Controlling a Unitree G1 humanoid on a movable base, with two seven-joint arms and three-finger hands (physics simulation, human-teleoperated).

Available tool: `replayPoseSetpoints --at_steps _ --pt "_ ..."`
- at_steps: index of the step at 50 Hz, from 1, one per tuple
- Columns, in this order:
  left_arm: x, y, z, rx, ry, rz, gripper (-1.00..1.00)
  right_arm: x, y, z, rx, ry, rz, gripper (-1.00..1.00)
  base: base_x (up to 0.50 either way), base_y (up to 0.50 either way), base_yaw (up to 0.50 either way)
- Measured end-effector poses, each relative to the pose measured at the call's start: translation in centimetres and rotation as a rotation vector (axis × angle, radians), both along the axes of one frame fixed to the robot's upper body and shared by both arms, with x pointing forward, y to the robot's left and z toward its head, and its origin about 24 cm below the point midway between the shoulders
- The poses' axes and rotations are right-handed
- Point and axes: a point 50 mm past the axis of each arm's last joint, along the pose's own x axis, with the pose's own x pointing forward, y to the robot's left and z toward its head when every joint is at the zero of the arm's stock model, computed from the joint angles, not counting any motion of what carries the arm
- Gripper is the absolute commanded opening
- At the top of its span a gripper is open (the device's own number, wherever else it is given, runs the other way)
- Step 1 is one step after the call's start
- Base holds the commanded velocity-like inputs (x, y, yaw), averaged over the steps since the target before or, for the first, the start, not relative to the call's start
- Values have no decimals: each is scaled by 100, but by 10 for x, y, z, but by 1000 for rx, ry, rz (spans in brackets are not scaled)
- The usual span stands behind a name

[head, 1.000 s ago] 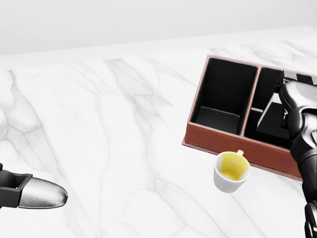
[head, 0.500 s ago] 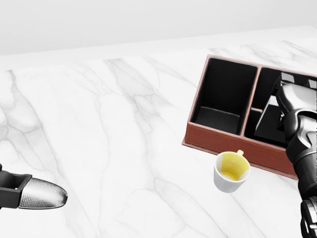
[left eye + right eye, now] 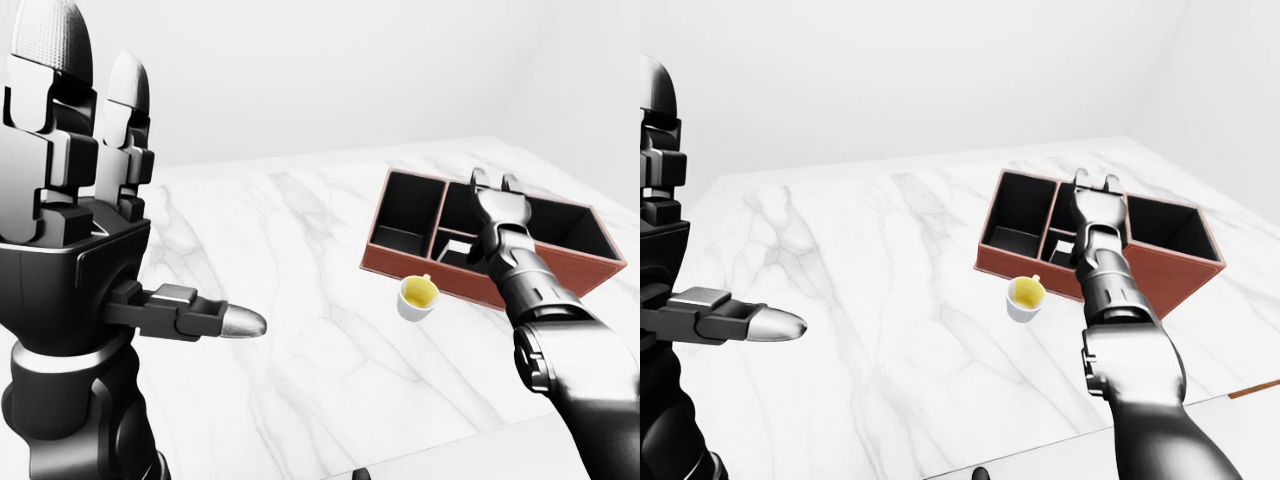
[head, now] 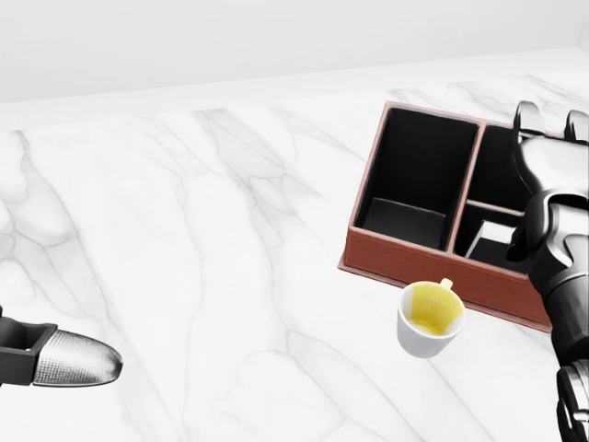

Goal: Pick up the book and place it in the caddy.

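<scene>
Book (image 4: 493,241) sits in caddy (image 4: 412,262), right hand (image 4: 550,138) above it with fingers spread, holding nothing; placement looks done, next retract clear.

1 caddy (image 4: 433,269), 1 cup (image 4: 430,319), 1 marble table (image 4: 202,239), and 2 robot hands.

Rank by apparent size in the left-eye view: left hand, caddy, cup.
1. left hand, largest, though it is nearest the camera, which inflates it.
2. caddy.
3. cup, smallest.
</scene>
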Motion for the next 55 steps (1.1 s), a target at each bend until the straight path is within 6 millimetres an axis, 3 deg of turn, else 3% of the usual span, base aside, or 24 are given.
replayPoseSetpoints --at_steps 17,26,34,55 --pt "-1 -3 2 -1 -16 -8 100 3 10 24 -19 -41 72 100 0 0 0" --pt "-2 -4 5 -1 -34 -15 100 -9 22 47 -48 -61 146 100 0 0 0" --pt "-2 -5 6 -3 -40 -19 100 -34 36 72 -55 -91 207 100 0 0 0" --pt "-5 -9 7 -3 -54 -21 100 -122 55 121 -58 -213 306 100 0 0 0"
